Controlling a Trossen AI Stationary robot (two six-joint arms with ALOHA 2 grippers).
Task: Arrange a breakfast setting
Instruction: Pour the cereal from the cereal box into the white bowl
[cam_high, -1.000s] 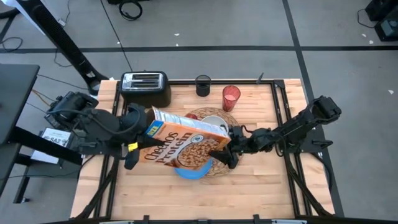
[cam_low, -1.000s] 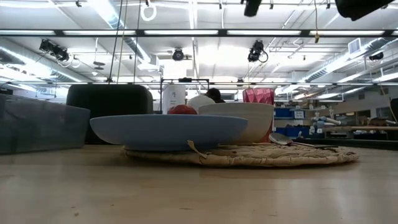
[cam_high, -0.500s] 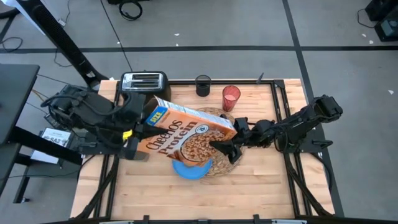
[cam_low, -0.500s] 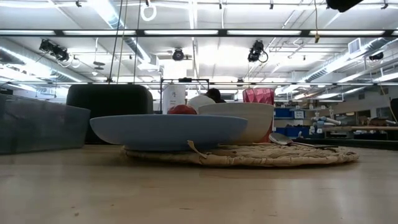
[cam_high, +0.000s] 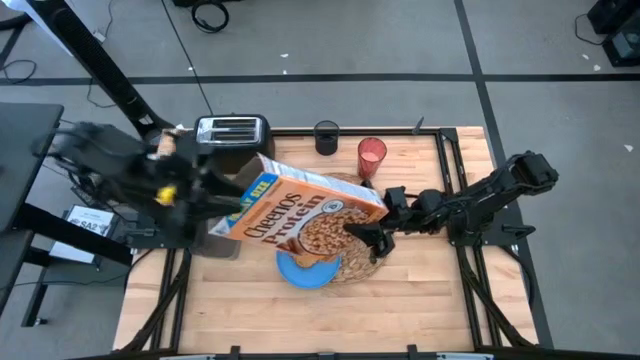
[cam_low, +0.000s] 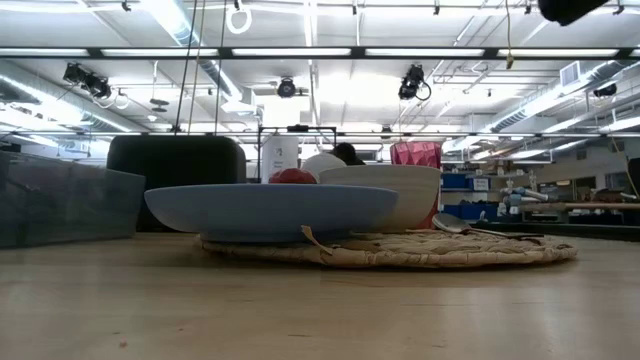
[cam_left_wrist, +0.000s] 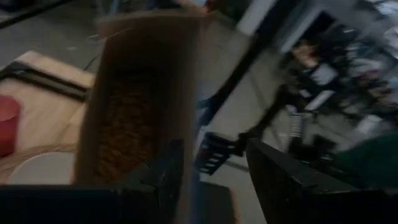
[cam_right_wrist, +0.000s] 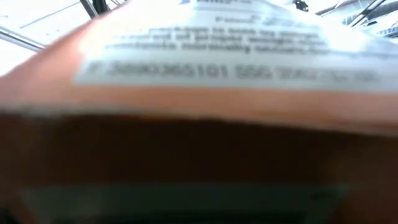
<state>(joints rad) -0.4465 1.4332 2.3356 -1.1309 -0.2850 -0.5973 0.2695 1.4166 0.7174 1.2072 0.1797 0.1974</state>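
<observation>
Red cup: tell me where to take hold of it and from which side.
Grip the red cup across its upper wall, fingers on opposite sides, coming in level from the table's right. It stands upright and open-topped, with bare table there and a black container on its other side. The left gripper and right gripper are both at the cereal box.

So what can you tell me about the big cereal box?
The cereal box is orange cardboard with dark brown "Cheerios Protein" lettering and a picture of brown cereal on its front. It is off the table and tilted, above the woven placemat and blue plate. The right hand is at its lower corner; the left arm is at its other end, blurred. In the left wrist view the top is open, with brown cereal inside.
</observation>
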